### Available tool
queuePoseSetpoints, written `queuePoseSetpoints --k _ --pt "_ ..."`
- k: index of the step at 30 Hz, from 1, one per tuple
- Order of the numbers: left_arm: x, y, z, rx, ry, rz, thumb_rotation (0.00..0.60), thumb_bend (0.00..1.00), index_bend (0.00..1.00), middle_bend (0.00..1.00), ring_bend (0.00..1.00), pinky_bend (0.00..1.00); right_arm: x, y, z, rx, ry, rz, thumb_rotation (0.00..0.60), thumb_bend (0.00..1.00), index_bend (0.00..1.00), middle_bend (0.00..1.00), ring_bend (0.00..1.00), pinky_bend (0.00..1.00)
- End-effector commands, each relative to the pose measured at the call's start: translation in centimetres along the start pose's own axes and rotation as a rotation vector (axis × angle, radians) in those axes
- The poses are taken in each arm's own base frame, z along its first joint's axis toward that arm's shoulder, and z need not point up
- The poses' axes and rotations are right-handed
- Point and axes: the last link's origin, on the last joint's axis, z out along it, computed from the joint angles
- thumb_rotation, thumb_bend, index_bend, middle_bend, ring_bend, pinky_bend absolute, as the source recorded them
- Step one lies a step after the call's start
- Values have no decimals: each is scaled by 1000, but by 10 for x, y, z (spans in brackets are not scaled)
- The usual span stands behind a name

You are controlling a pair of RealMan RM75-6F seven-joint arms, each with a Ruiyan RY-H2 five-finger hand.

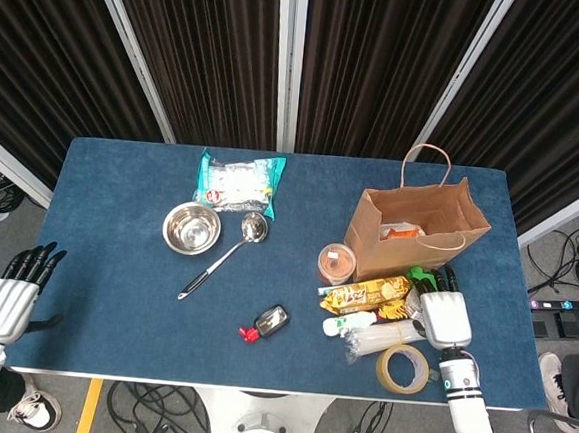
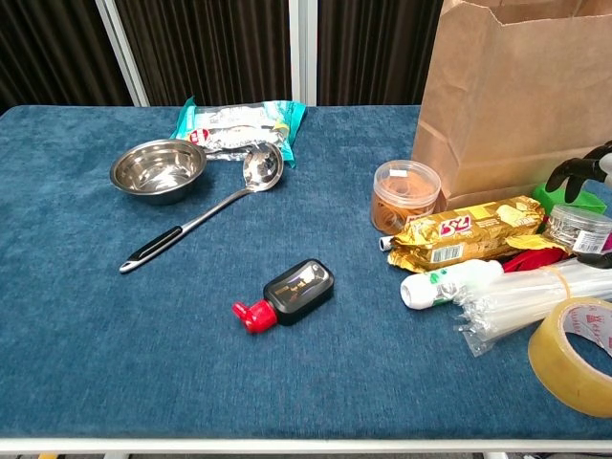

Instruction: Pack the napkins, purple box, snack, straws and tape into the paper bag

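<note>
R hand [image 1: 445, 317] hovers over front-right of table [image 1: 115, 263], palm down, fingers [image 2: 577, 172] extended and apart, nothing in grasp — released. Fingertips point at base of paper bag [image 1: 419, 227], which stands upright and open just ahead of the hand; something orange/white sits inside, can't tell what. Snack [image 1: 365, 296] (gold wrapper) lies just to hand's left, at foot of bag. Straws [image 2: 531, 298] in clear sleeve lie left of and partly under the hand, w/ a white bottle [image 2: 449, 282] beside them. Tape [image 1: 403, 368] roll flat, nearer the robot than the hand, by table's front edge. Small clear tub [image 2: 579, 228] and a green item [image 2: 564, 196] directly under the fingers. Napkins [image 1: 238, 181] pack far to hand's left, toward back of table. Purple box: can't pick it out.

L hand [image 1: 10, 300] off table's left edge, fingers straight and apart, holding nothing — released.
</note>
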Motion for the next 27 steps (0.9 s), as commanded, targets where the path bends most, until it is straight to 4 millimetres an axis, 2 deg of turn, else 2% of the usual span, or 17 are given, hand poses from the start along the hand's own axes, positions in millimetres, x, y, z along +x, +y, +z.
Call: queuePoseSetpoints --k 1,21,27 --pt "0 0 0 -1 2 -2 600 155 56 7 0 106 2 0 -1 2 12 6 600 0 280 363 161 81" --pt "1 2 0 -4 9 -7 600 155 56 7 0 106 15 11 1 -14 75 25 600 1 299 382 172 104" --pt "1 3 1 -9 7 -10 600 156 56 7 0 106 17 13 -1 -23 86 37 600 38 321 399 187 121"
